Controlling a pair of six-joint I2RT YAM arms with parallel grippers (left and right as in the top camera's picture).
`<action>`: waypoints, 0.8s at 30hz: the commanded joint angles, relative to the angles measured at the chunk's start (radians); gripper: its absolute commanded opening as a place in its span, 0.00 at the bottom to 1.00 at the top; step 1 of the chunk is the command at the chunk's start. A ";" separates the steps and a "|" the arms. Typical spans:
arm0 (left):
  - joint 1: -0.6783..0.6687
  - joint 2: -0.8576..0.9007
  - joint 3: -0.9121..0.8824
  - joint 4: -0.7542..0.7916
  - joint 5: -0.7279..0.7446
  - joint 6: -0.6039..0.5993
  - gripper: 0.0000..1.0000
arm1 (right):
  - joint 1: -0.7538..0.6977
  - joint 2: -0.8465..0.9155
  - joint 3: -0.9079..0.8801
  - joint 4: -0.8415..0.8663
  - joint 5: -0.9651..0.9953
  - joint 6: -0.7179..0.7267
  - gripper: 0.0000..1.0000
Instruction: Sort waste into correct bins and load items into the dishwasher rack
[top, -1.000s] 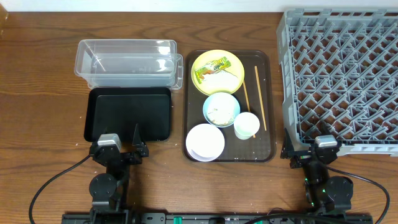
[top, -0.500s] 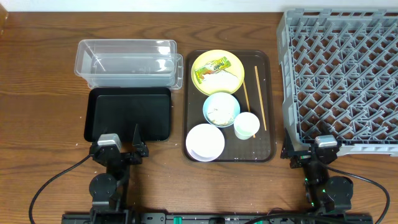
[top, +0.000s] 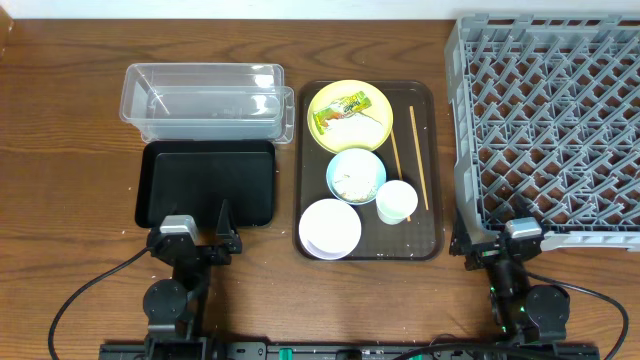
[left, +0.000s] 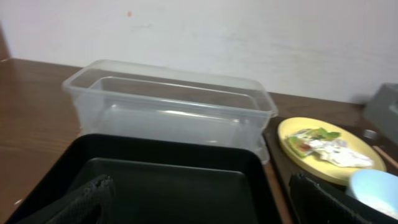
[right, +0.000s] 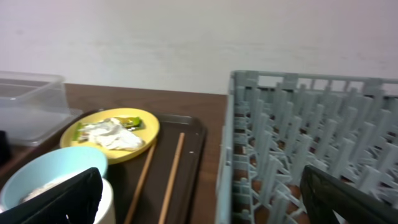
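On the brown serving tray (top: 432, 170) sit a yellow plate (top: 372, 102) with a green-and-yellow wrapper (top: 338, 108) and white crumpled paper (top: 352, 126), a light blue bowl (top: 356, 175) holding white scraps, a white bowl (top: 329, 228), a small white cup (top: 397, 201) and two chopsticks (top: 418, 156). The clear tub (top: 203, 101) and black tray (top: 208, 183) lie to the left. The grey rack (top: 555, 125) is at the right. My left gripper (top: 195, 237) is open and empty at the black tray's near edge. My right gripper (top: 497, 240) is open and empty at the rack's near left corner.
The left wrist view shows the black tray (left: 168, 180), the clear tub (left: 168, 102) and the plate (left: 329, 149). The right wrist view shows the chopsticks (right: 173, 171), the blue bowl (right: 46, 171), the plate (right: 124, 134) and the rack (right: 298, 143).
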 joint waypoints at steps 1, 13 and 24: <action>0.005 -0.004 0.035 0.006 0.050 0.013 0.92 | 0.008 0.001 0.027 0.004 -0.062 0.005 0.99; 0.005 0.304 0.365 -0.071 0.164 0.015 0.92 | 0.008 0.311 0.401 -0.129 -0.078 -0.084 0.99; -0.005 0.898 0.949 -0.406 0.262 0.108 0.92 | 0.008 0.738 0.830 -0.453 -0.080 -0.084 0.99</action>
